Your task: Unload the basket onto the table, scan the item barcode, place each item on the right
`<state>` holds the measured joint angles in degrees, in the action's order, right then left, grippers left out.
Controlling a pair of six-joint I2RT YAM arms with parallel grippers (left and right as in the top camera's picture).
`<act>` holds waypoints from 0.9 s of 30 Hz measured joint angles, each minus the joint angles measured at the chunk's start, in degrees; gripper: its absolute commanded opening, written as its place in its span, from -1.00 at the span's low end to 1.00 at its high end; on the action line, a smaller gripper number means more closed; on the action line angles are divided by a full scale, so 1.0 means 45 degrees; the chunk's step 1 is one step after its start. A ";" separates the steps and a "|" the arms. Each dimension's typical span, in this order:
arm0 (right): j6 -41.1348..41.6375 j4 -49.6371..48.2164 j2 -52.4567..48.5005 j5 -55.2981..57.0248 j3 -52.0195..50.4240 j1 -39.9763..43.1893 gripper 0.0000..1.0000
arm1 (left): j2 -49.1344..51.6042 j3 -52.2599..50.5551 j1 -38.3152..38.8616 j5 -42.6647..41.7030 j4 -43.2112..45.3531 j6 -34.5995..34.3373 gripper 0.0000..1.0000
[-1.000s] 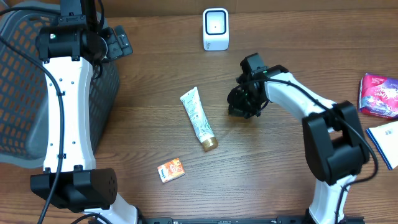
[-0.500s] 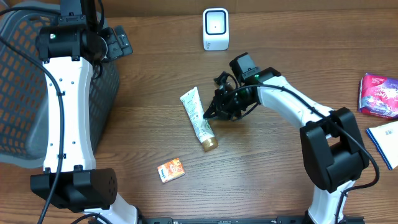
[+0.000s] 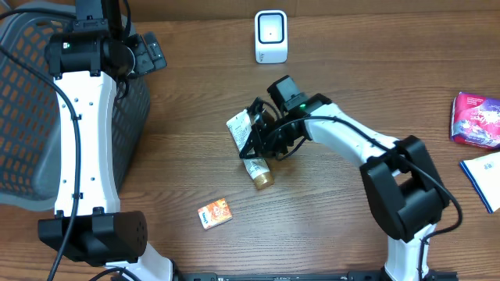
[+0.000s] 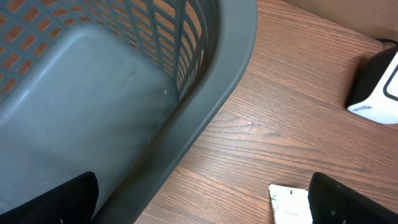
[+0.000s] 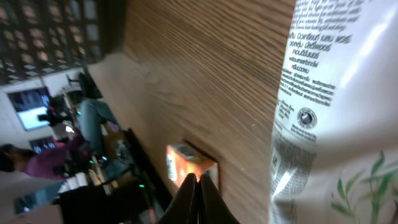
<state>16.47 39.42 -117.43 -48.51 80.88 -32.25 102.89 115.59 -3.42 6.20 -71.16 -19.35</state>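
Your right claw (image 5: 199, 190) is pinched fully together, its 2 fingertips meeting in a point with nothing between them. In the right wrist view that point shows against the small orange box, left of the white tube (image 3: 252, 164). The tube's printed side, with small text and a green leaf pattern, fills the right of that picture. The tips do not touch the counter (image 3: 336, 226).

From overhead, the right arm's wrist hangs over the middle of the tube and hides part of it. The tube lies flat near the middle of the counter. Its crimped end points toward the scanner (image 3: 271, 37) and its gold cap (image 3: 263, 180) toward the near edge. The scanner stands upright at the far edge, well apart from the tube.

Your left claw (image 3: 148, 53) is spread wide and holds nothing. It is at the far left, by the rim of the grey basket (image 3: 31, 133). In the left wrist view its 2 dark fingers (image 4: 68, 202) show at the bottom corners, with the basket rim and bare wood between them.

A small orange box (image 3: 215, 212) lies nearer the front edge, left of the cap and apart from the tube. A pink packet (image 3: 475, 119) and a white and blue packet (image 3: 484, 178) lie at the counter's right edge.
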 measured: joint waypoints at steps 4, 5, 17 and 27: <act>-0.0515 0.0005 -0.0398 0.0185 0.0000 -0.0131 -0.92 | 0.0000 0.0000 0.0000 0.0000 -0.0005 0.0000 1.00; -0.0631 0.0000 -0.0437 0.0209 0.0000 -0.0126 -0.92 | 0.0000 0.0000 0.0000 0.0000 0.0000 0.0000 0.99; -0.1331 -0.0845 -0.1307 0.0321 0.0063 -0.0117 -0.92 | 0.0000 0.0000 0.0000 0.0000 0.0000 0.0000 1.00; -0.1001 -0.1001 -0.1719 -0.0019 0.0291 -0.0112 -0.92 | 0.0000 0.0000 0.0000 0.0000 -0.0005 0.0000 1.00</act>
<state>11.97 34.92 -125.16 -48.60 82.19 -32.75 102.89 115.59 -3.42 6.20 -71.18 -19.35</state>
